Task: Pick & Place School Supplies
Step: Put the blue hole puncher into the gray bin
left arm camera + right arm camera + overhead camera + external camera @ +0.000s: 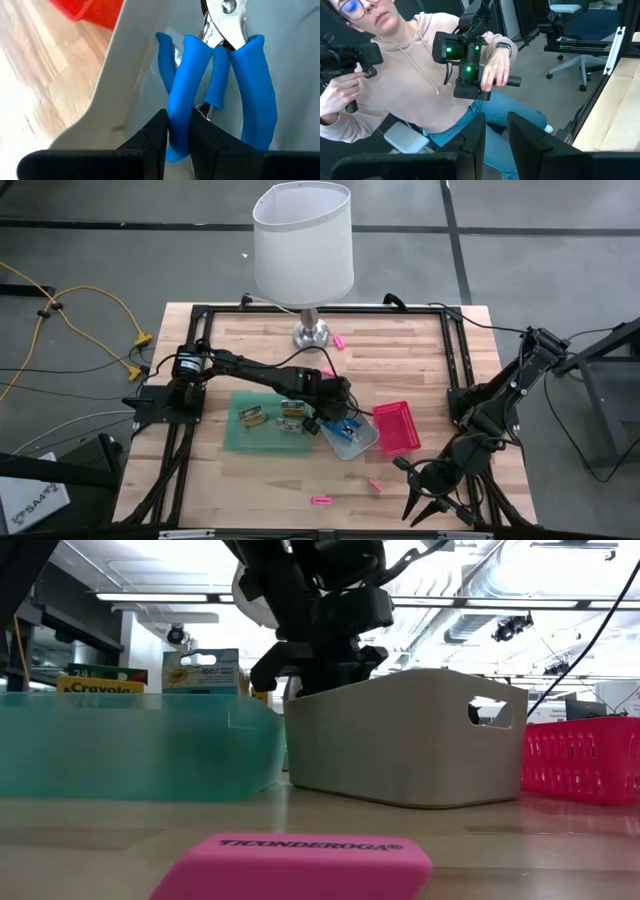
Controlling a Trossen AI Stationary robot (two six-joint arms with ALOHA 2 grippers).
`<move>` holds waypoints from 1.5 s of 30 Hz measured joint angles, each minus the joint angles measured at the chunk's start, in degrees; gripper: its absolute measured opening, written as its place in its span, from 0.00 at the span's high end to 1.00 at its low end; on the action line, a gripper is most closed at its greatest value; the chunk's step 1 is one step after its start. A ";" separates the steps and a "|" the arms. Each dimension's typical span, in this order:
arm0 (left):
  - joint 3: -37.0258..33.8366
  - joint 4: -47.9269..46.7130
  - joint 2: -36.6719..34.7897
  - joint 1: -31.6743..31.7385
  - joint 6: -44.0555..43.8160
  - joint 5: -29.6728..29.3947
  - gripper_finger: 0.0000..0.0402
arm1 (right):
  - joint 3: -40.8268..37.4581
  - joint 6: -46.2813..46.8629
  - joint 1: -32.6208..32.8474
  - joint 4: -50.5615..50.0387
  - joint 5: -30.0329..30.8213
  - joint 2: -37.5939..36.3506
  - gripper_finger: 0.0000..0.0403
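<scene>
The left gripper (177, 137) reaches into the grey tray (362, 442) near the middle of the worktop (400, 350), its fingers pinching one blue handle of the plier-like tool (220, 75) lying inside. The right gripper (425, 505) waits at the worktop's front right corner, fingers slightly apart and empty. A pink eraser (295, 862) lies near the front edge.
</scene>
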 joint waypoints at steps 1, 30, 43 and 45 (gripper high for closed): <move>0.00 0.00 0.00 -0.13 0.74 0.02 0.85 | 0.00 0.00 0.20 0.00 0.06 0.00 0.82; 0.00 0.01 -0.02 -0.34 -2.26 -2.72 0.85 | 0.00 -0.24 1.03 0.44 1.30 0.00 0.82; 4.16 -8.44 -0.04 -0.54 -4.25 -1.66 0.85 | 0.00 -0.30 1.02 0.42 1.30 0.00 0.82; 5.36 -9.24 -0.07 -0.10 -5.36 1.02 0.85 | 0.00 -0.44 1.01 0.42 1.30 0.00 0.82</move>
